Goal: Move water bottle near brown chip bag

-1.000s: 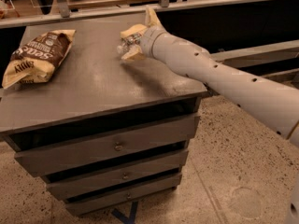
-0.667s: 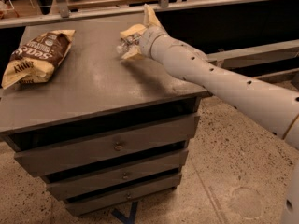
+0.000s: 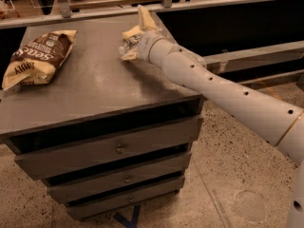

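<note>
While the arm (image 3: pixel 213 84) reaches in from the right, the hand (image 3: pixel 130 42) sits low at the far right corner of the tabletop (image 3: pixel 95 84), right at the back edge. And there's the water bottle (image 3: pixel 124 46), clear and crinkly, tucked in against the cream-coloured tip of the hand, resting on the tabletop by the look of it. Whether the hand is clamped on it or only set around it, I cannot tell; the pale wrist covers most of it from this side.

Moving outward: a wide stretch of bare grey surface runs left from the bottle. Nothing lies on that stretch between bottle and bag. Over at the far left corner lies the brown chip bag (image 3: pixel 38 58), flat on its back, dark brown end toward the rear, cream end toward the front edge, one corner just at the left rim. Bottle and bag are well apart, on opposite sides of the tabletop.

Behind the tabletop a metal rail (image 3: pixel 166 4) runs across with upright posts, close to the hand. Below, three drawers (image 3: pixel 109 153) stack up, each with a small knob. To the right, under the arm, a grey beam (image 3: pixel 251 56) crosses a dark recess. Speckled floor (image 3: pixel 228 175) underneath, with a blue mark (image 3: pixel 128 217) at the cabinet's foot.
</note>
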